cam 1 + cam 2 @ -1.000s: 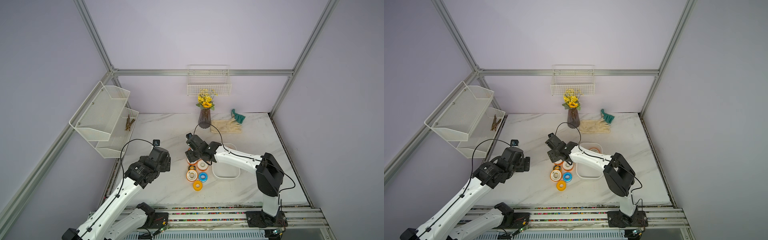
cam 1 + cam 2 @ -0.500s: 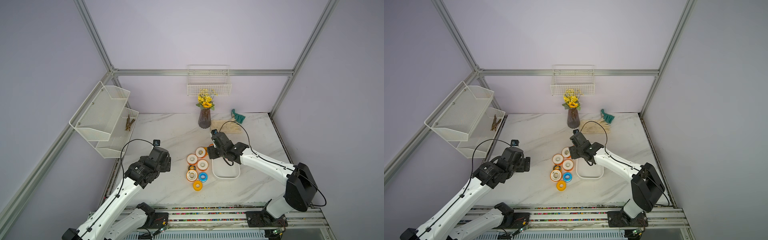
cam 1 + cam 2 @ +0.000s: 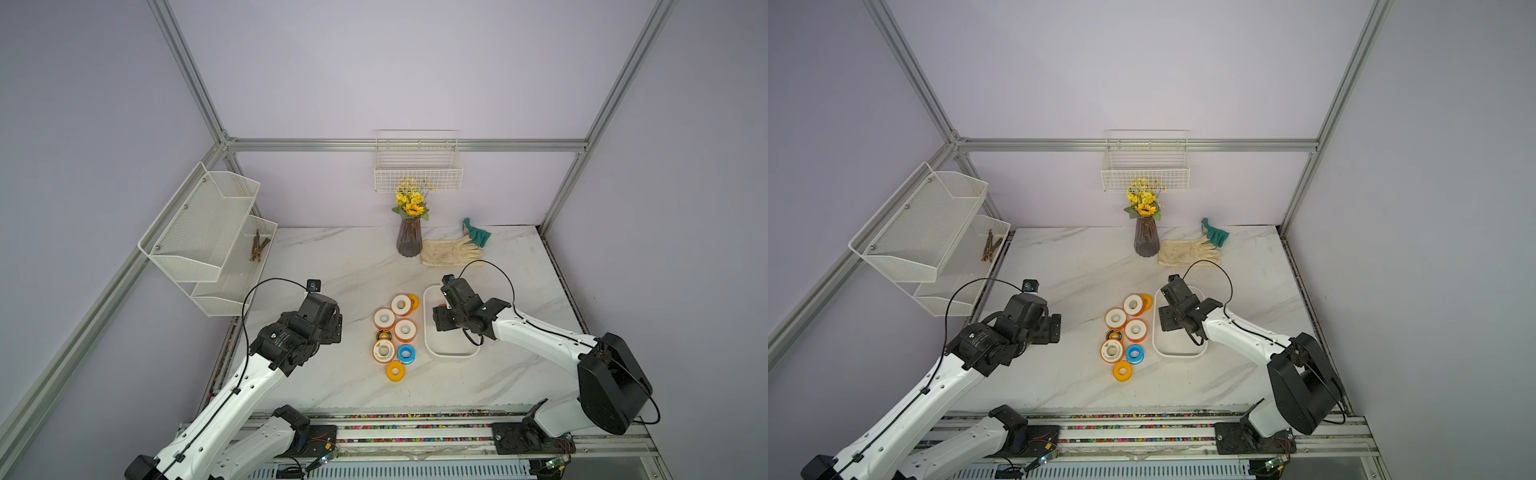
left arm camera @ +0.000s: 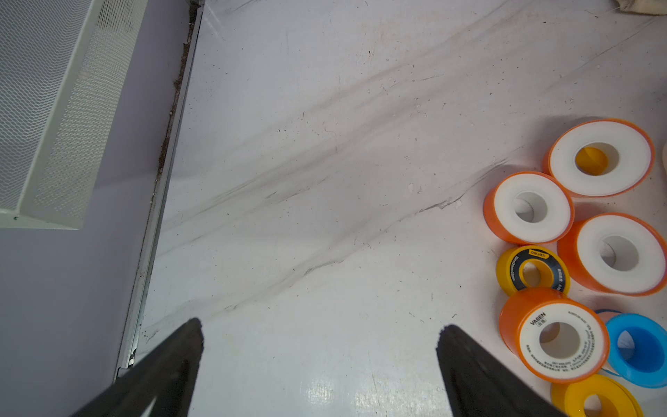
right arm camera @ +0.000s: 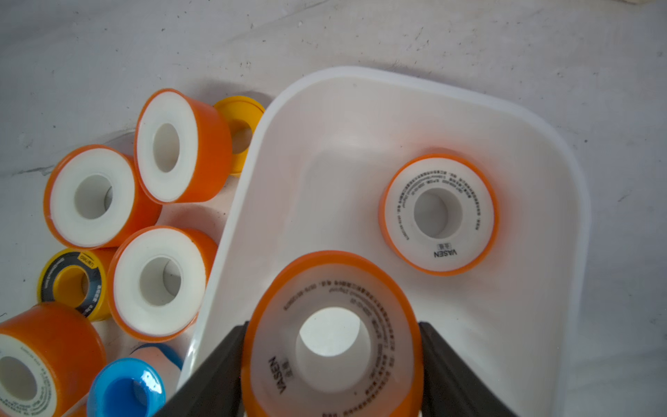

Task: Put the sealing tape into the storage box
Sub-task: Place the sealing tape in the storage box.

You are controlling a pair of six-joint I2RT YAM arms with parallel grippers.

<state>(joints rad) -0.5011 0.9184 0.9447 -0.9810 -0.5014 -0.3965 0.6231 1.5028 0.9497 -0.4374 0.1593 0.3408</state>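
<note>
Right gripper [image 5: 332,326] has swung away from the spool cluster and now hangs over the storage box [image 5: 361,108], jaws clenched on the sides of an orange spool [image 5: 389,346] of sealing tape, its labelled white face toward the wrist camera. A second orange spool [image 5: 438,252] lies flat on the box floor, apart from the held one. In both top views eight loose spools [image 3: 384,319] sit clustered on the tabletop [image 4: 325,180] at 9 o'clock of the box. The yellow spool [image 5: 240,108] at the cluster's 12 o'clock end is just beside the box wall. At 9 o'clock of the cluster, the left gripper [image 4: 319,335] has not shifted; its jaws are spread wide over bare tabletop, grasping nothing.
</note>
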